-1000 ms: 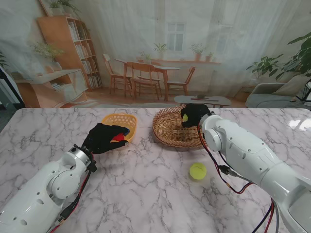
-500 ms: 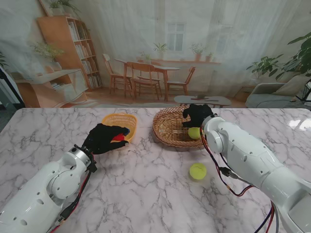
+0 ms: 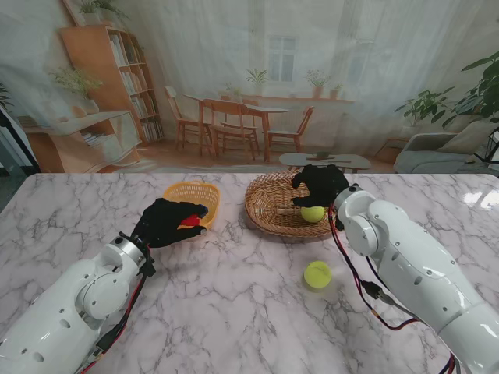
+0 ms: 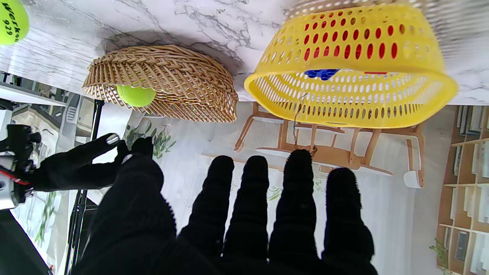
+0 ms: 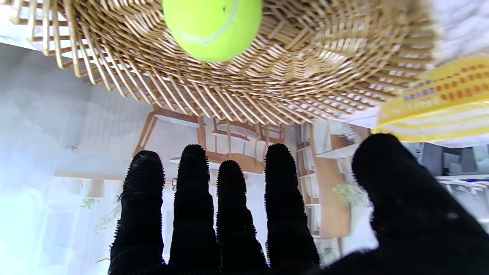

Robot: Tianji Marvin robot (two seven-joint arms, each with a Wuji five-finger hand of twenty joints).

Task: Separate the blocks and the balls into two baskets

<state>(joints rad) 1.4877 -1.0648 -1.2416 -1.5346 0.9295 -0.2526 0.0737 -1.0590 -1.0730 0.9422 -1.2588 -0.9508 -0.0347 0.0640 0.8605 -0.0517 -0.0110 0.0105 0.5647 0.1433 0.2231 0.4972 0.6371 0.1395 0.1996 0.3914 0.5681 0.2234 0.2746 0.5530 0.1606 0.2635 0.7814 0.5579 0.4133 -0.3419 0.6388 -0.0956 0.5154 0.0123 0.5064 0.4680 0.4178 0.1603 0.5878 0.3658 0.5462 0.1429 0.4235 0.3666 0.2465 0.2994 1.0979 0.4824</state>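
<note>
A tennis ball (image 3: pixel 313 213) (image 5: pixel 212 26) lies inside the wicker basket (image 3: pixel 269 210) (image 5: pixel 305 76), at its right side. My right hand (image 3: pixel 320 185) (image 5: pixel 229 214) hovers over it, open, fingers spread and empty. A second tennis ball (image 3: pixel 317 273) (image 4: pixel 11 19) rests on the marble nearer to me. The yellow plastic basket (image 3: pixel 204 189) (image 4: pixel 382 103) holds a blue block (image 4: pixel 323 73) and a red block (image 3: pixel 189 220). My left hand (image 3: pixel 168 222) (image 4: pixel 248 214) is at that basket's near left rim, open, with straight fingers and nothing in them.
The two baskets stand side by side near the far edge of the marble table (image 3: pixel 234 312). The wicker basket (image 4: pixel 160 80) with its ball (image 4: pixel 135 95) and my right hand (image 4: pixel 76 164) also show in the left wrist view.
The right hand let go of the tennis ball, which dropped into the wicker basket; the hand lifted slightly. The left hand has not moved.
</note>
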